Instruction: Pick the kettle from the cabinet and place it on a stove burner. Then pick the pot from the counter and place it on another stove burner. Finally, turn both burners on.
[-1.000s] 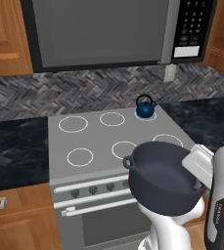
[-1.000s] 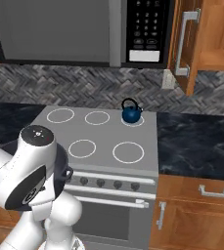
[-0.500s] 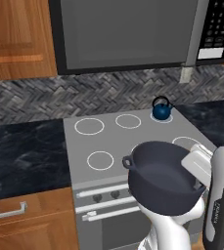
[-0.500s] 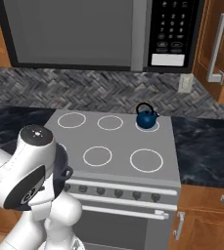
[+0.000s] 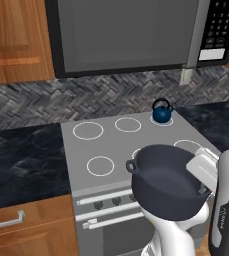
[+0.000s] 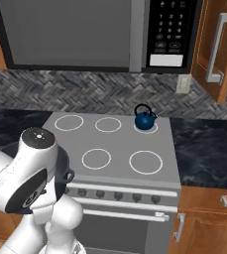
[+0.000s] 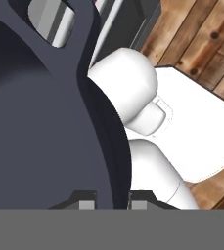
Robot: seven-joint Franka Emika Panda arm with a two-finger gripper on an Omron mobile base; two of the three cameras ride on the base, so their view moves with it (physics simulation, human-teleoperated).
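Since a second ago the base has driven, so stove and microwave sit further right in both base views, while the kettle keeps its place on the rear right stove burner. Held in the air in front of the stove, close above the robot's own base, the pot hangs from the gripper, whose fingertips pinch its rim from either side. Black counter flanks the stove; the cabinet door stands at upper right.
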